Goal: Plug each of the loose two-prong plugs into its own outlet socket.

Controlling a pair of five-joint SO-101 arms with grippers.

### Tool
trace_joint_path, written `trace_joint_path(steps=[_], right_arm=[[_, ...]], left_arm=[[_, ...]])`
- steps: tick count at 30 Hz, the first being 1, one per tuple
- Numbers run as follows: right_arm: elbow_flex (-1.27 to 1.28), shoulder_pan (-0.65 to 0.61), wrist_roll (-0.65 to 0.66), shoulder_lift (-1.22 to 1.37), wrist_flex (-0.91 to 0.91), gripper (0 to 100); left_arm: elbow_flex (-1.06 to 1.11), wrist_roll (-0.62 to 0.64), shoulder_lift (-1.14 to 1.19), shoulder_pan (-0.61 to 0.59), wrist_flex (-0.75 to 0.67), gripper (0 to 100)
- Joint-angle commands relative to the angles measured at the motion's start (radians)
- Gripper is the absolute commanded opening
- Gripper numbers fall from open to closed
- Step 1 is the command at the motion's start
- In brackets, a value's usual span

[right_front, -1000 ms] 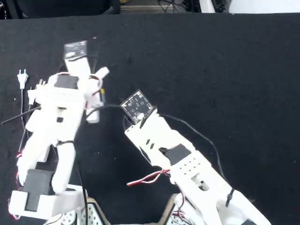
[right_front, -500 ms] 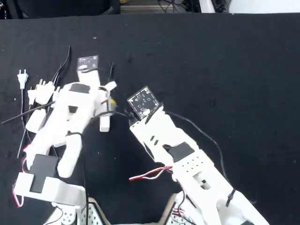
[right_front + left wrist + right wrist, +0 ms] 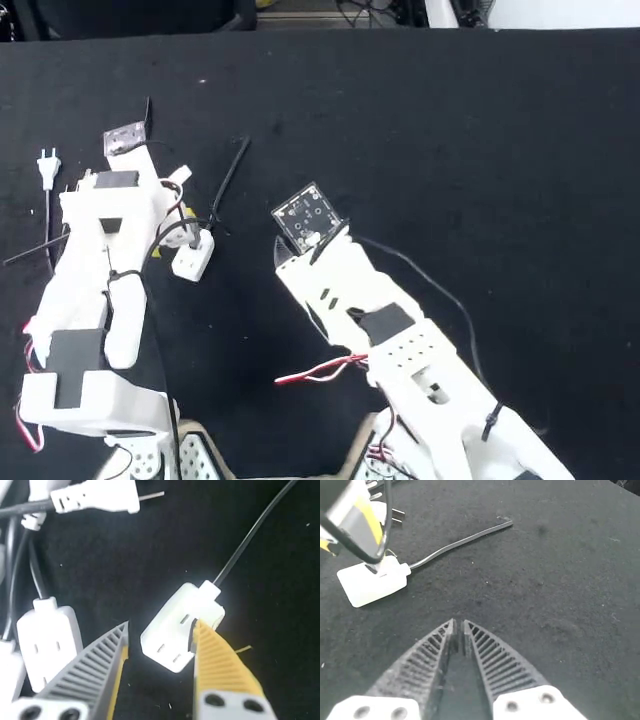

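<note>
Black table [image 3: 500, 150], white object behind [image 3: 560, 10]

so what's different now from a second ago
The left arm swung right, then back toward the table's left side, and the white socket at its gripper shifted with it. The left gripper is now open around that socket, its yellow finger touching it. The right arm crept slightly forward early on, then held still, the right gripper shut. The loose plug at the far left did not move.

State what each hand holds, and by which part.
Nothing is held. The left hand is open around the outlet socket, touching its cord end on one side. The right hand is shut, empty.
</note>
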Motion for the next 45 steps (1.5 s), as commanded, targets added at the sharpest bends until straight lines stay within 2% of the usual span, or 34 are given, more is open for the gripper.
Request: trace_joint_path(steps=[1, 9, 13, 16, 20, 23, 30, 34, 36, 38, 43, 45], right_arm=[[-0.008, 0.018, 0.005, 0.001, -0.028, 1.2], [-0.013, 0.018, 0.005, -0.001, -0.028, 1.2], [-0.015, 0.025, 0.011, -0.005, -0.028, 1.2], [-0.041, 0.08, 0.005, -0.005, -0.021, 1.2], [-0.068, 0.201, 0.0, -0.005, -0.021, 1.2], [-0.076, 0.25, -0.075, -0.005, -0.025, 1.2], [-0.085, 0.261, -0.11, -0.005, -0.025, 1.2], [-0.088, 0.273, -0.115, -0.005, -0.021, 1.2], [-0.088, 0.29, -0.115, -0.005, -0.025, 1.2], [-0.09, 0.299, -0.115, -0.005, -0.026, 1.2], [-0.09, 0.298, -0.115, -0.005, -0.028, 1.2], [-0.09, 0.298, -0.115, -0.005, -0.028, 1.2]], left_arm=[[-0.093, -0.012, -0.012, -0.012, 0.071, 20], [-0.133, -0.055, -0.008, -0.147, 0.071, 20], [-0.111, -0.057, -0.005, -0.159, 0.069, 20], [-0.074, -0.058, 0.018, -0.13, 0.025, 20], [-0.047, -0.15, 0.095, -0.082, -0.023, 20], [-0.053, -0.175, 0.138, -0.025, -0.015, 20], [-0.041, -0.176, 0.077, 0.199, 0.044, 20], [0.042, -0.167, 0.035, 0.277, -0.084, 20], [0.099, -0.167, 0.025, 0.278, -0.161, 20], [0.122, -0.173, 0.008, 0.246, -0.169, 20], [0.064, -0.167, -0.118, 0.148, -0.026, 20], [0.062, -0.166, -0.163, 0.127, -0.021, 20]])
